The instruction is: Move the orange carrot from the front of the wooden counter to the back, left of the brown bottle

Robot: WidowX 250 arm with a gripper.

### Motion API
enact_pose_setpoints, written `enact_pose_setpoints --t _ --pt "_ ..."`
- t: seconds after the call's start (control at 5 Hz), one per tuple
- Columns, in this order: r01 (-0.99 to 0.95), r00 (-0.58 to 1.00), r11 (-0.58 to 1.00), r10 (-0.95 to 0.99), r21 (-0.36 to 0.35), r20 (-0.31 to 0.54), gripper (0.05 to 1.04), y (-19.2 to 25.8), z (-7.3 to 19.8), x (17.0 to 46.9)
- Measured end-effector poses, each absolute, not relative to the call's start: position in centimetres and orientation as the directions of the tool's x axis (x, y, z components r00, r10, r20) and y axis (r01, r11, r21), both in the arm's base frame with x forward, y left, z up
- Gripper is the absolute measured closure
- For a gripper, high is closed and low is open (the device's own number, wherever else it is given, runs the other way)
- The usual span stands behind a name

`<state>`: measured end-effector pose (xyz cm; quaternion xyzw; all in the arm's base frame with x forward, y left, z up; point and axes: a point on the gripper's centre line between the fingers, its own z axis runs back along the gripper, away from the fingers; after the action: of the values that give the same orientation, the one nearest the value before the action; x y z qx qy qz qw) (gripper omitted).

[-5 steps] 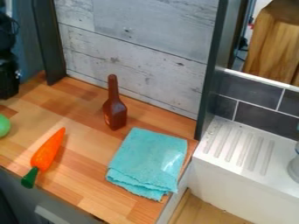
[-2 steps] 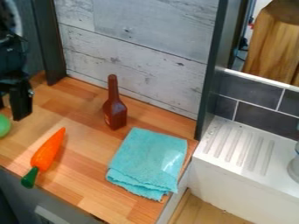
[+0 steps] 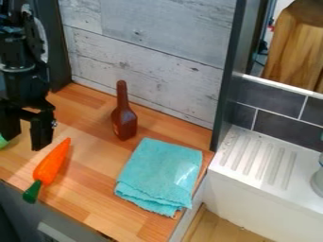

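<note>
My feed gives me an orange carrot [image 3: 52, 161] with a dark green top [image 3: 31, 191], a glossy brown bottle [image 3: 124, 118] and a plain turquoise cloth [image 3: 161, 174]. I see patchwork wood in honey and reddish tans on the counter [image 3: 91, 203], pale grey boards [image 3: 151, 61] with darker streaks, and charcoal tiles [image 3: 287, 124] lined in white. The sliver at the left edge looks light green, possibly a ball [image 3: 3, 142].

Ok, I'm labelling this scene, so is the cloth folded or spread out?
Folded: the cloth lies as a compact, roughly rectangular pad, with stacked layers showing along its lower edge.
</note>
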<state>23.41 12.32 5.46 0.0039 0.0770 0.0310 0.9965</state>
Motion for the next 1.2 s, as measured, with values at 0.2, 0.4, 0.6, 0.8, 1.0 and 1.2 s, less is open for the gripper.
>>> enact_pose_setpoints --t 0.2,0.4,0.6,0.8,1.0,1.2 --pt "-0.070 0.987 0.998 0.069 -0.003 -0.142 0.083 11.8 5.2 23.9" --pt "-0.089 0.983 0.996 0.085 -0.021 -0.163 0.083 11.2 4.2 24.0" --pt "-0.090 0.983 0.996 0.087 -0.010 -0.162 0.083 10.3 3.5 24.0" --pt "-0.114 0.977 0.993 0.113 0.002 -0.181 0.083 10.0 2.5 23.9" --pt "-0.121 0.967 0.991 0.131 0.058 -0.219 0.117 9.5 1.1 24.0" --pt "-0.153 0.957 0.980 0.179 0.130 -0.228 0.387 9.9 0.3 24.1"
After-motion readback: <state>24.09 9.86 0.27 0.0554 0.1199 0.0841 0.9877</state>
